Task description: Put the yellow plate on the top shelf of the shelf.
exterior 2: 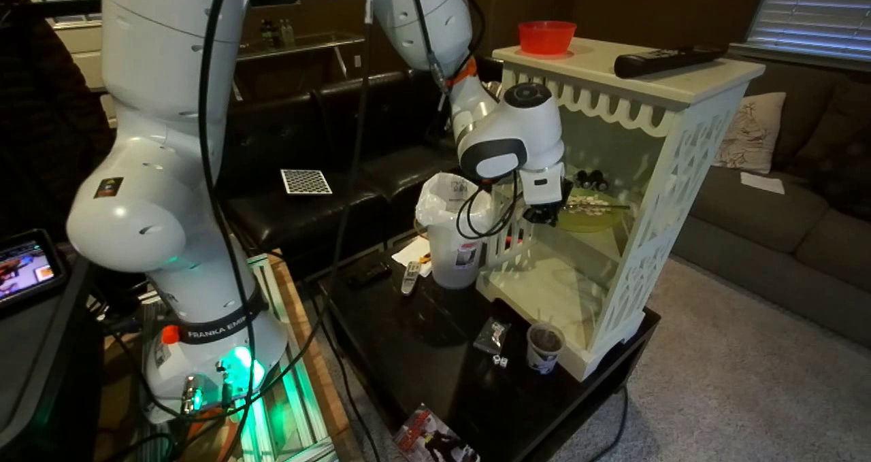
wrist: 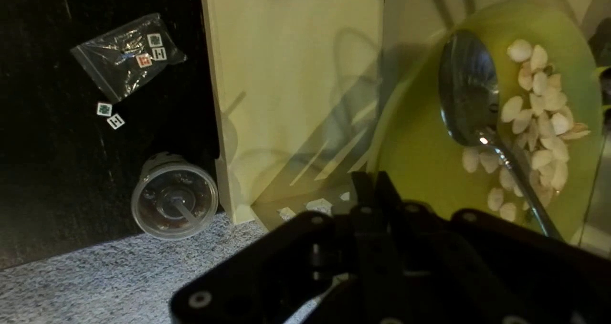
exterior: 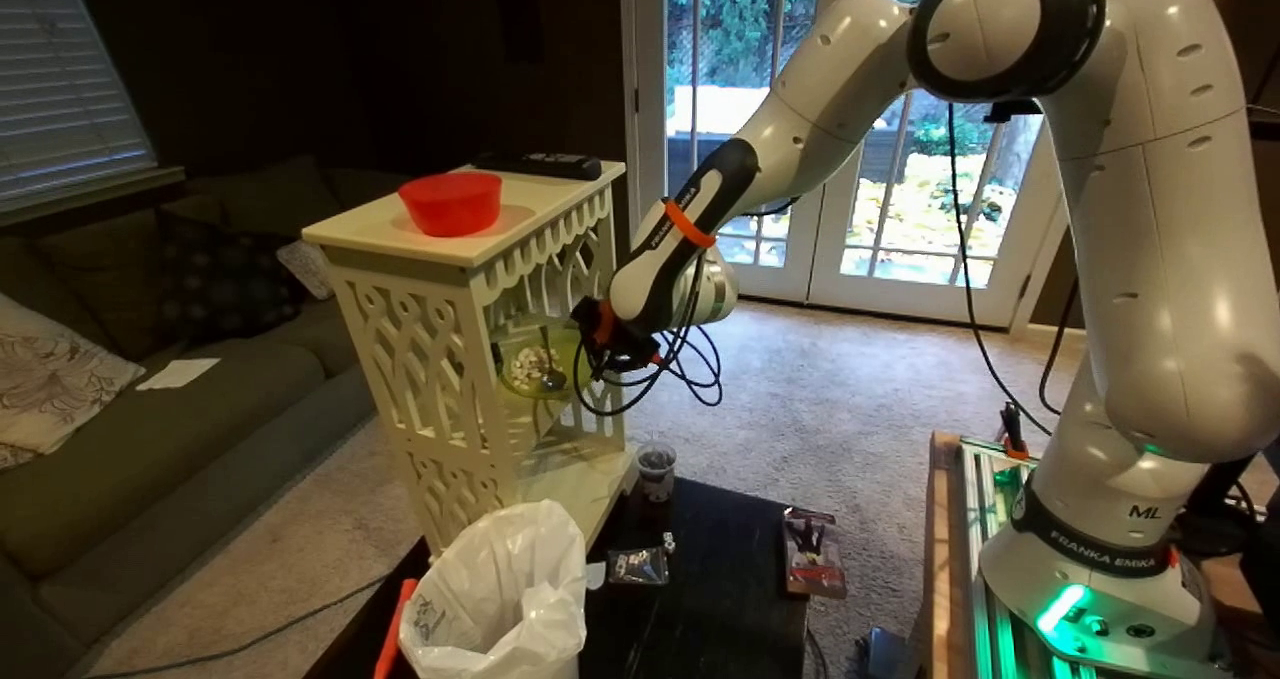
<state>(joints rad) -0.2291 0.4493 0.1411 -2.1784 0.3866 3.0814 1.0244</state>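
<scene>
The yellow-green plate point(wrist: 415, 166) holds pale seeds or nuts point(wrist: 544, 123) and a metal spoon point(wrist: 470, 88). It is inside the open front of the cream-white shelf point(exterior 2: 670, 88), below the top board; it also shows in both exterior views point(exterior: 566, 347) point(exterior 2: 590, 224). I cannot tell whether it rests on the middle board or hangs just above it. My gripper point(wrist: 374, 177) is closed on the plate's near rim, one finger on each side. In both exterior views the gripper point(exterior: 592, 339) point(exterior 2: 546, 213) reaches in at the shelf's front; its fingertips are hard to see there.
A red bowl point(exterior: 450, 204) and a black remote point(exterior 2: 667, 59) stand on the top board. Small dark round things point(exterior 2: 592, 179) lie behind the plate. A bin with a white bag point(exterior: 500, 589) and a cup point(exterior 2: 544, 346) stand by the shelf on the black table point(exterior 2: 422, 339).
</scene>
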